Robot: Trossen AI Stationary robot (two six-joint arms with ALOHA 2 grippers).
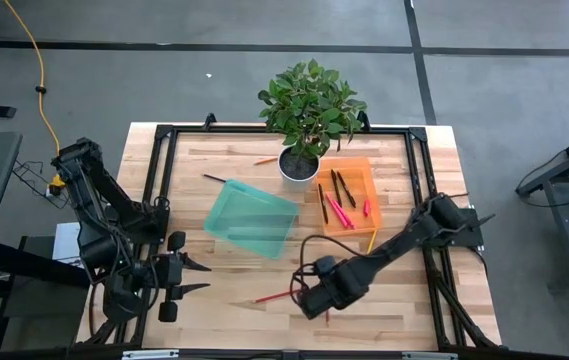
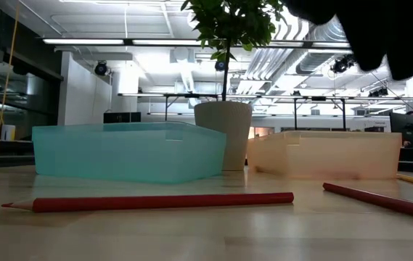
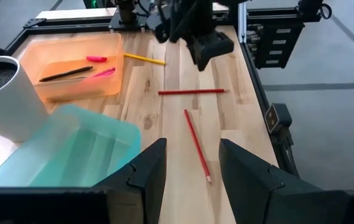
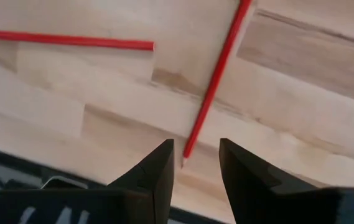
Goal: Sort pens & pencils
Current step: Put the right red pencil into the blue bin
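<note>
Nearest me, my right claw hangs low over the front of the bench, fingers parted and holding nothing, with the tip of one red pencil lying in the gap between them. A second red pencil lies just beside it toward the middle, on bare wood with room all around. My left claw waits open and empty at the bench's front left edge, beside the frame rail. Farther in, the teal bin sits tilted mid-bench, empty as far as I can see. The orange bin to its right holds black and pink pens; a yellow pencil lies just outside its near edge. The potted plant stands behind, between the bins, with two more sticks near it.
</note>
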